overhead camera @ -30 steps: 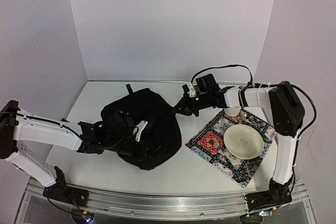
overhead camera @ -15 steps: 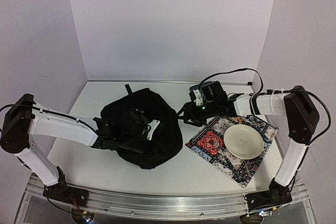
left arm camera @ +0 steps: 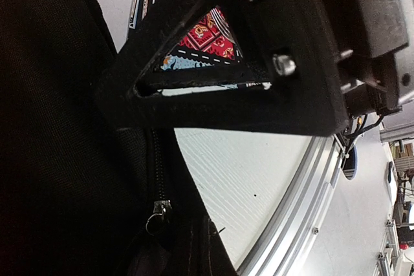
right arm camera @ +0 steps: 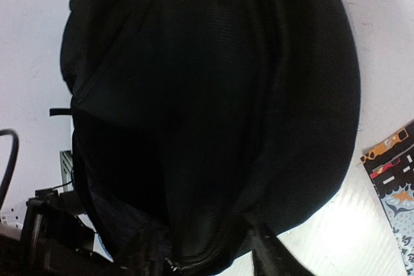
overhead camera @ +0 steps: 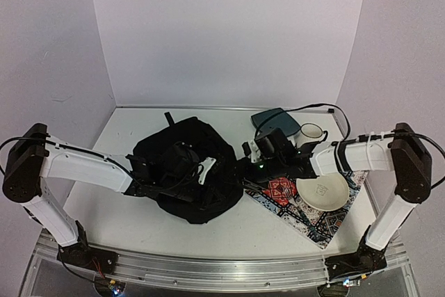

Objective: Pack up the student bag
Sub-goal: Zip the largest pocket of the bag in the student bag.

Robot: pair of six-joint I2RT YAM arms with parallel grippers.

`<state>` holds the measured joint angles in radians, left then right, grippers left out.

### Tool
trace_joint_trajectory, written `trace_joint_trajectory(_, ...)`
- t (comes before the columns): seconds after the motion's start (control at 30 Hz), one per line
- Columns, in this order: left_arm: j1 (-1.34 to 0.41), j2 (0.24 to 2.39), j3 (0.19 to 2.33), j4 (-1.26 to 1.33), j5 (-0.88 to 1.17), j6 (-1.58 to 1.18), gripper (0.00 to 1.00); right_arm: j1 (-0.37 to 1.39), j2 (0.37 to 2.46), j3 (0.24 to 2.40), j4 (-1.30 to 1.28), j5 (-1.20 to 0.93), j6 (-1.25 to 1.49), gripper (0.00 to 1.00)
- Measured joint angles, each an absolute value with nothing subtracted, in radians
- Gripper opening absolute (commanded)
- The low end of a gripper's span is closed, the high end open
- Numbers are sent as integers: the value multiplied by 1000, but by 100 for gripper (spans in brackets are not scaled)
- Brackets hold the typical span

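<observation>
The student bag (overhead camera: 182, 175), a large soft black backpack, lies left of centre on the white table. My left gripper (overhead camera: 214, 172) is over its right half, shut on a fold of the bag's fabric beside a zipper pull (left arm camera: 155, 210). My right gripper (overhead camera: 241, 170) sits low at the bag's right edge. In the right wrist view its dark fingers (right arm camera: 272, 258) stand apart, open, with the bag's zippered rim (right arm camera: 194, 264) between them. The bag (right arm camera: 213, 95) fills that view. The left wrist view shows the right gripper's black triangular finger (left arm camera: 259, 105) close above.
A flat teal pouch (overhead camera: 276, 119) lies at the back, with a white mug (overhead camera: 311, 132) beside it. A cream bowl (overhead camera: 322, 191) rests on a patterned cloth (overhead camera: 281, 189) at the right. The table's metal front rail (left arm camera: 304, 205) runs close by.
The right arm swung forward along the bag's right edge, uncovering the teal pouch, and its jaws opened. The left arm slid right over the bag.
</observation>
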<state>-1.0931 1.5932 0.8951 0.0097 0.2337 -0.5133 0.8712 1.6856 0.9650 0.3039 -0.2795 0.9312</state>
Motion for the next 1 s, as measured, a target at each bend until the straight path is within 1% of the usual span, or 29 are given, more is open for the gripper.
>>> trace_joint_trajectory(0.07, -1093, 1593, 895, 10, 234, -510, 0, 871, 1692, 959, 306, -270, 944, 39)
trace_joint_trajectory(0.1, -1093, 1593, 895, 10, 234, -506, 0, 871, 1695, 957, 306, -268, 947, 36)
trace_joint_trajectory(0.17, -1093, 1592, 895, 10, 234, -502, 0, 873, 1702, 955, 307, -266, 956, 25)
trace_joint_trajectory(0.23, -1093, 1591, 895, 10, 234, -499, 0, 875, 1706, 955, 307, -266, 954, 11)
trace_joint_trajectory(0.3, -1093, 1587, 894, 10, 233, -497, 0, 876, 1706, 955, 307, -264, 953, 0)
trace_joint_trajectory(0.5, -1093, 1548, 868, 6, 227, -489, 0, 866, 1722, 1015, 243, -252, 889, 0)
trace_joint_trajectory(0.63, -1091, 1493, 835, -10, 193, -476, 0, 811, 1737, 1097, 173, -262, 816, 0)
trace_joint_trajectory(0.77, -1089, 1454, 793, -9, 176, -477, 0, 720, 1784, 1203, 112, -281, 745, 0)
trace_joint_trajectory(0.9, -1089, 1452, 772, -8, 161, -482, 0, 647, 1903, 1372, 52, -307, 683, 0)
trace_joint_trajectory(0.93, -1090, 1453, 772, -8, 161, -485, 0, 640, 1933, 1411, 43, -310, 673, 2)
trace_joint_trajectory(0.97, -1092, 1455, 772, -6, 159, -487, 0, 632, 1969, 1459, 33, -314, 663, 5)
trace_joint_trajectory(1.0, -1092, 1457, 772, -2, 155, -489, 0, 627, 1999, 1497, 25, -323, 656, 11)
